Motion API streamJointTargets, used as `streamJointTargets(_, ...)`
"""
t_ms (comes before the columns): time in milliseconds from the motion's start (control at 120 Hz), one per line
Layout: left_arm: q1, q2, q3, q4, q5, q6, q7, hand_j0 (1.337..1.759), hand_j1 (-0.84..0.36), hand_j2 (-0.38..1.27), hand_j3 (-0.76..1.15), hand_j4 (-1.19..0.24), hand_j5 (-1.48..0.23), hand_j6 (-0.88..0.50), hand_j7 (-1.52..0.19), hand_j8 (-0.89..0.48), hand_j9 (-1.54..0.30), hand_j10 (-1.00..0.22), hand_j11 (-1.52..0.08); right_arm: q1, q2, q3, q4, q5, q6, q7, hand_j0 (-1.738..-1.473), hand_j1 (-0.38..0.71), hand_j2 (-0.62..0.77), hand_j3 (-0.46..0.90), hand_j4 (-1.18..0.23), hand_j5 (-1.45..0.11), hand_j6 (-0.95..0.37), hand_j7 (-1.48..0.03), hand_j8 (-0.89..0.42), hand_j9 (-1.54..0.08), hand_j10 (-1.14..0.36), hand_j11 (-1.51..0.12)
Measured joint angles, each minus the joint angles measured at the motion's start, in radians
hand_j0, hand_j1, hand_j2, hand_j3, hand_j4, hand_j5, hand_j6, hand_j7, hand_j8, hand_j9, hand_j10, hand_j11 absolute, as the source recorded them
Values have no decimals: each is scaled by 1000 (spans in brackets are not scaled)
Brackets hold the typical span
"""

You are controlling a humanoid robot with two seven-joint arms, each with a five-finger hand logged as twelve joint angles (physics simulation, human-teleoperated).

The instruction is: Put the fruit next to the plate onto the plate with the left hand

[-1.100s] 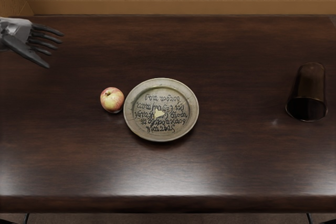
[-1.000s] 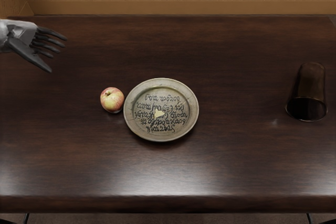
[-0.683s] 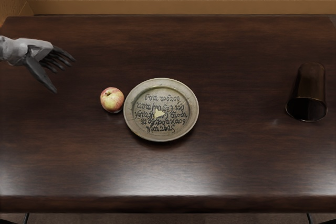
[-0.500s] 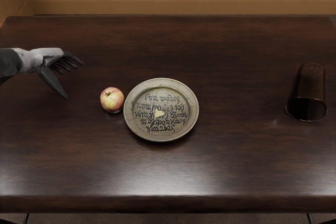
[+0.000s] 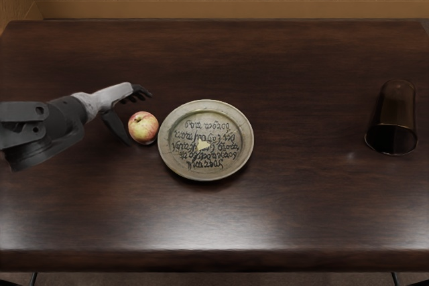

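A red-yellow apple [image 5: 143,127] (stem up) sits just left of the round inscribed plate [image 5: 175,153].

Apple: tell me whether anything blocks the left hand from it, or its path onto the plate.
Nothing visible does. The left hand, fingers spread, is just left of the apple with nothing between them. The apple lies beside the plate at its left rim; the dark glass is far off right.
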Motion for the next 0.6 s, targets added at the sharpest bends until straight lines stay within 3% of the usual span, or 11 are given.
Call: streamJointTargets(600,11,-86,48,43,1,34,3,1658,10,59,0,-285,-369,-285,-369,-285,-369,-285,-368,0,0,0,0,0,0,0,-1658,-312,-6,0,-31,-40,-31,-40,-31,-40,-31,-40)
